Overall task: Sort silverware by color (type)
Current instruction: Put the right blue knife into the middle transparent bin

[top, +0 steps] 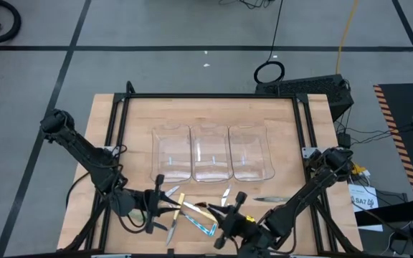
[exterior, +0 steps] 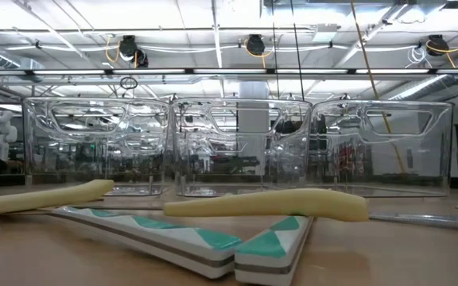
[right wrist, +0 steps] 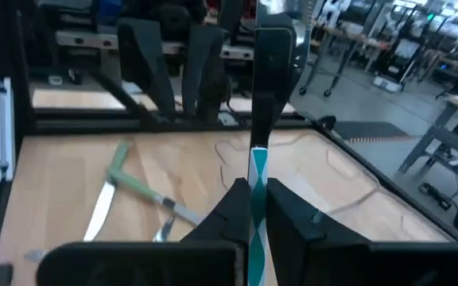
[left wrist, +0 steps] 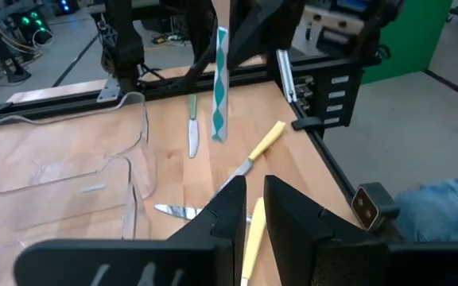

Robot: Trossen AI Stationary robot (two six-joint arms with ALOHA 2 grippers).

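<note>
The silverware lies near the table's near edge, in front of three clear bins [top: 210, 154]. My right gripper [right wrist: 258, 191] is high over the table and shut on a piece with a teal-and-white patterned handle [right wrist: 258, 171], which also shows in the high view [top: 203, 226]. My left gripper [left wrist: 253, 191] is open by a narrow gap well above a yellow handle [left wrist: 251, 238], which lies flat and shows through the gap. A yellow-handled knife [left wrist: 265, 141] and a green-handled knife [left wrist: 192, 119] lie flat ahead of it. Two green-handled pieces [right wrist: 130, 187] lie crossed. My right gripper pinches the teal-and-white patterned handle [right wrist: 257, 208] between its two fingers. The fingers come in high from the table's right and lie along the piece, which reaches out past the fingertips toward my left gripper. Its free end [left wrist: 218, 135] is clear of the table.
The three bins stand side by side mid-table. A black frame [top: 214, 97] runs round the work area. A lone knife [top: 271, 199] lies to the right. Two yellow handles [exterior: 269, 204] and teal-patterned pieces [exterior: 157, 230] lie close together.
</note>
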